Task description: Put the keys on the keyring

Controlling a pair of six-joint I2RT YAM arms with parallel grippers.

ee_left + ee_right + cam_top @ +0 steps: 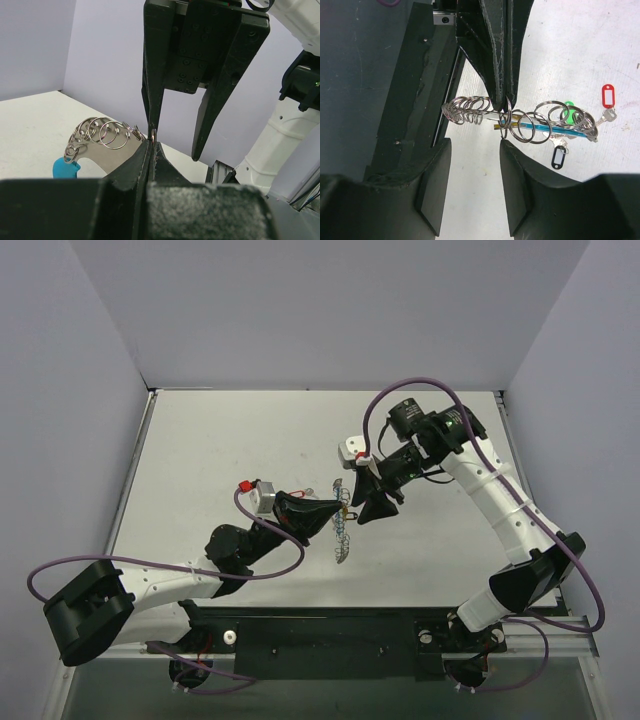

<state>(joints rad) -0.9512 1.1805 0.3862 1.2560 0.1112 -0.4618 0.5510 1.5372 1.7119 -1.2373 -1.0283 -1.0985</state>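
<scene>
The keyring (519,126) is held up off the bench (220,450), near the middle of it, between the 2 arms. The left tool (151,142) has its 2 fingers pressed together on 1 strand of the wire, so the silvery coils fan out to either side of the pinch.

The right tool (475,145) comes in from the far side with its fingers partly open and nothing between them. From the left wrist view, 1 of its fingers (151,95) stands right against the tip of the left tool, where the wire is pinched, and the other finger is well off to the side. Both tools crowd the same short stretch of wire but the coil still shows from above.

The keyring is a long run of loose wire loops, bunched tight on 1 side of the pinch and wider on the other. The blue segment (565,131) runs along the wider loops.

The green tag (568,107) shows through those loops, and the black tag (558,157) sits just below them beside a silver key. The red tag (608,95) and its key lie just beyond the far end of the coil. A sliver of the yellow tag (516,117) shows close to the pinch. I cannot tell which of the 4 keys are threaded on the wire.
</scene>
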